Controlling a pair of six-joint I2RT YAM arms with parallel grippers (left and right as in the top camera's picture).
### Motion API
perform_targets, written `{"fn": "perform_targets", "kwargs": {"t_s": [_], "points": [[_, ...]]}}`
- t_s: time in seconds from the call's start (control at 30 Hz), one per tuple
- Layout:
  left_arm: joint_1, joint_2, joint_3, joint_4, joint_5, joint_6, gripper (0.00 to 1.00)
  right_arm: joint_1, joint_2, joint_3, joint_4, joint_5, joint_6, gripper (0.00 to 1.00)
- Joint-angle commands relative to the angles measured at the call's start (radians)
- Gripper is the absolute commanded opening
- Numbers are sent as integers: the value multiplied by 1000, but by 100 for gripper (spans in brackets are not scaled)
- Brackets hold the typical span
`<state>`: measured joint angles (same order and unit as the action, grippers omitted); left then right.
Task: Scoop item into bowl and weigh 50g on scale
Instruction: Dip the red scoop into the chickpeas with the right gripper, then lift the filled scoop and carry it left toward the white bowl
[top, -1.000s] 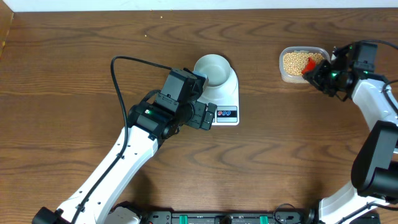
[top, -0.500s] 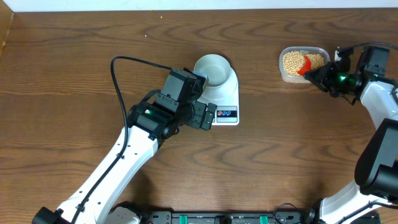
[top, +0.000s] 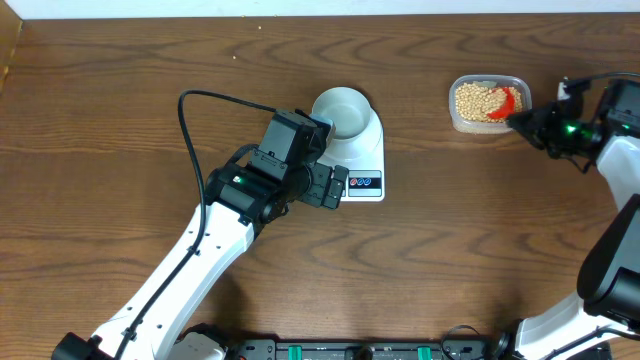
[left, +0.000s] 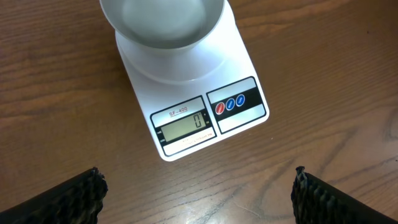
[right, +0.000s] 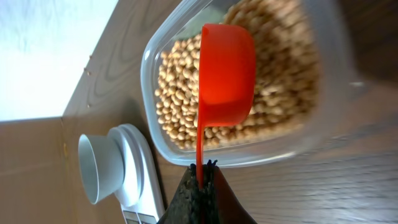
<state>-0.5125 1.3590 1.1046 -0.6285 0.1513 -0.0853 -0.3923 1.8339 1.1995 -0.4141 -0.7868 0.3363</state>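
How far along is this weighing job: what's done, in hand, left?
Done: the empty bowl sits on the scale, display reading 0. In hand: the right fingers hold the red scoop by its handle at the beans in the tub. Left: scooping into the bowl up to 50g.

Left arm (top: 215, 235) bent, left claw (left: 198, 186) spread wide, right arm (top: 620, 160) outstretched, right claw (right: 200, 171) clamped on scoop (right: 227, 68)

Even bright light, soft shadows, overhead sharp, right wrist view partly blurred, perhaps motion
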Motion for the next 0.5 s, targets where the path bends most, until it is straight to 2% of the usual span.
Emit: {"fn": "perform_targets", "kwargs": {"t_s": [0.0,0.47], "points": [[-2,6,-8,-4,-6,-2,97,-30,-29,-5,2,-62,-2,1],[-2,6,-8,-4,-6,-2,97,-83,-29,-5,1,-294,-47,1]]}}
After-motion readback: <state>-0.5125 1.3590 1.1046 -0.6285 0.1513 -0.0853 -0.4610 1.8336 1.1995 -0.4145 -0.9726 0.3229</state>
